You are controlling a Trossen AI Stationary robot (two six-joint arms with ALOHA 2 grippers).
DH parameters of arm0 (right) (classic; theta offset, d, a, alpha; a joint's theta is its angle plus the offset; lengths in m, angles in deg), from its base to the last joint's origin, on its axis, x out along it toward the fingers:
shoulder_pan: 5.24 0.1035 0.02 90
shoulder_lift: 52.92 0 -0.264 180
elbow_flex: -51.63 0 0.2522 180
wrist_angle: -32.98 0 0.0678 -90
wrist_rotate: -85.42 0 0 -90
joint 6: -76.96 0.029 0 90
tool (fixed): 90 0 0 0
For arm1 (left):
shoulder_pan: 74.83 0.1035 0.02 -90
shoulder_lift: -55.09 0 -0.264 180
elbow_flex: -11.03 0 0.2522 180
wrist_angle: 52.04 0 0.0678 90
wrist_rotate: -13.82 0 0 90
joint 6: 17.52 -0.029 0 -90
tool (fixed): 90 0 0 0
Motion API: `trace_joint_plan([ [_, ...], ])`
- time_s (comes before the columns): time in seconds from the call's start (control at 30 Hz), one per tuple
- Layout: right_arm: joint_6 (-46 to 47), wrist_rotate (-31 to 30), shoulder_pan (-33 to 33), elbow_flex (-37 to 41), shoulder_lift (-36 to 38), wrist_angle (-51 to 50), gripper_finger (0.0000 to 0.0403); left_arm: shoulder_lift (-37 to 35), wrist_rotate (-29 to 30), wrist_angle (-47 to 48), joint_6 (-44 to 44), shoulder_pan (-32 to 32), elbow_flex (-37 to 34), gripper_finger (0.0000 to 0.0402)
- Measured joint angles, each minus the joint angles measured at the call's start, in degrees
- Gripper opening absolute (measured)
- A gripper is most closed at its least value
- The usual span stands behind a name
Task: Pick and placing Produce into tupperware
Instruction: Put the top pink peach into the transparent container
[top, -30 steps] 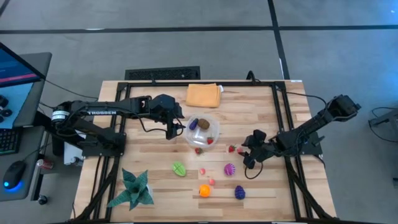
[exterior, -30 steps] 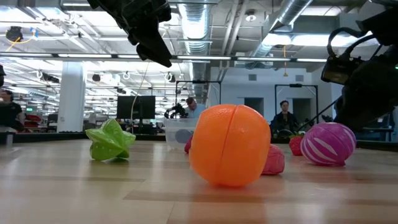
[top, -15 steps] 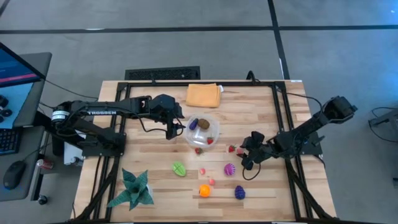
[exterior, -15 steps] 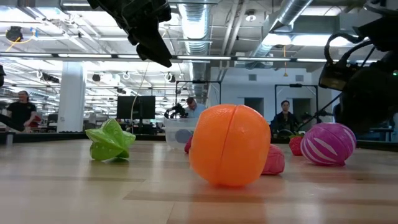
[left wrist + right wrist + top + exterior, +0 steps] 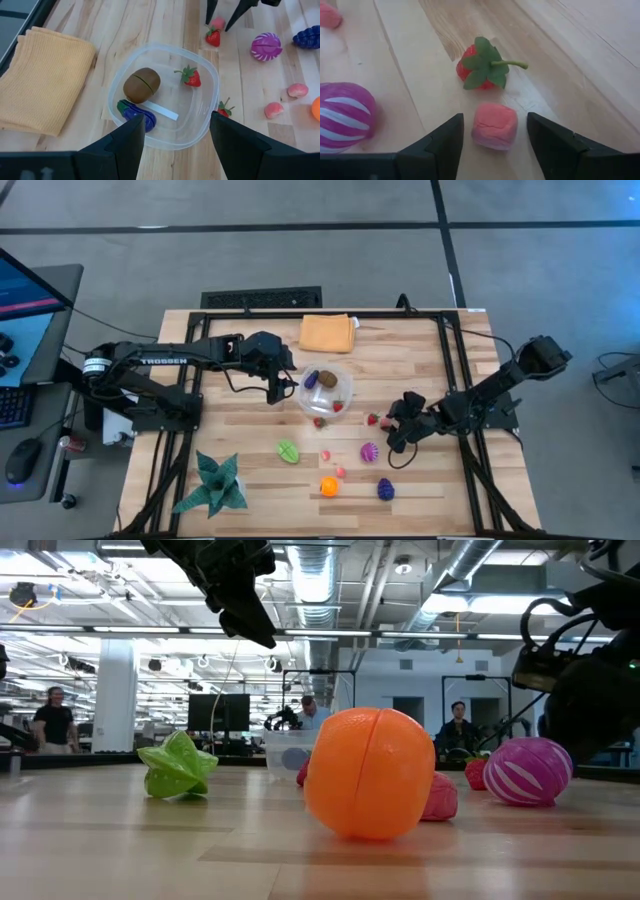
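Right gripper (image 5: 494,131) low over table (image 5: 420,360), fingers spread, straddling pink piece (image 5: 494,126) beside strawberry (image 5: 482,69); nothing grasped. Left gripper (image 5: 175,131) above tupperware (image 5: 212,82), fingers apart, empty. Inside tupperware: brown fruit (image 5: 142,85), purple piece (image 5: 136,112), another strawberry (image 5: 191,77).

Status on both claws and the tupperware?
Right claw open, straddling pink piece beside strawberry. Left claw open over tupperware. Nothing in the way.
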Motion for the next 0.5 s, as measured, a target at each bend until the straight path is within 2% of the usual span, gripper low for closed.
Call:
trace_joint_plan([
  [0.33,0.2,0.5,0.0,0.0,0.0,0.3,0.0167,0.0,0.0,0.0,0.0,0.0,0.0,0.0212],
  [0.5,0.2,0.8,0.0,0.0,0.0,1.0,0.0145,0.0,0.0,0.0,-0.1,0.0,0.0,0.0212],
])
